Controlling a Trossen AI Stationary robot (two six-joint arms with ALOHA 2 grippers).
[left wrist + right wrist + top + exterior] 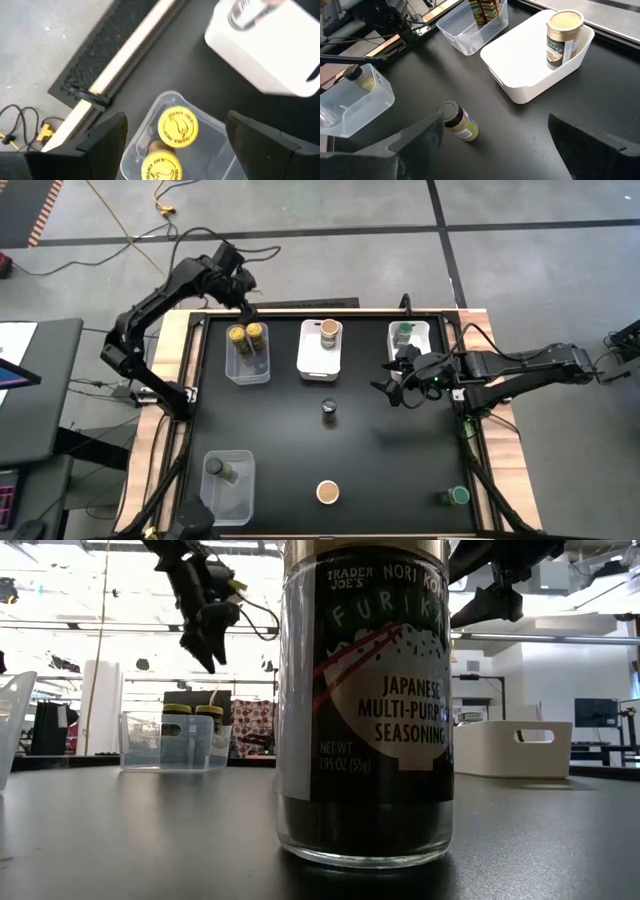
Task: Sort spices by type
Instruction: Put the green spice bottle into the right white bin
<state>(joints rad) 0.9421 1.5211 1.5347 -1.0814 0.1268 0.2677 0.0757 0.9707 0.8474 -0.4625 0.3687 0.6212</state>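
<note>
Two yellow-topped spices [247,335] stand in a clear bin [248,368] at the far left. My left gripper [243,302] hangs open above that bin's far end, and the jars' tops [178,126] show between its fingers. A tan-topped jar [329,330] stands in the middle white bin [319,360]. A green-topped one [403,335] stands in the right white bin [425,332]. A dark-topped jar [329,410] stands upright on the table's middle. My right gripper [392,386] is open in the air to its right, pointing at it [459,121].
A tan-topped jar [327,492] near the front edge fills the low view [363,700]. A green-topped jar [458,496] stands at the near right. A clear bin [232,498] at the near left holds a dark-topped jar [216,467]. Bare table lies between these.
</note>
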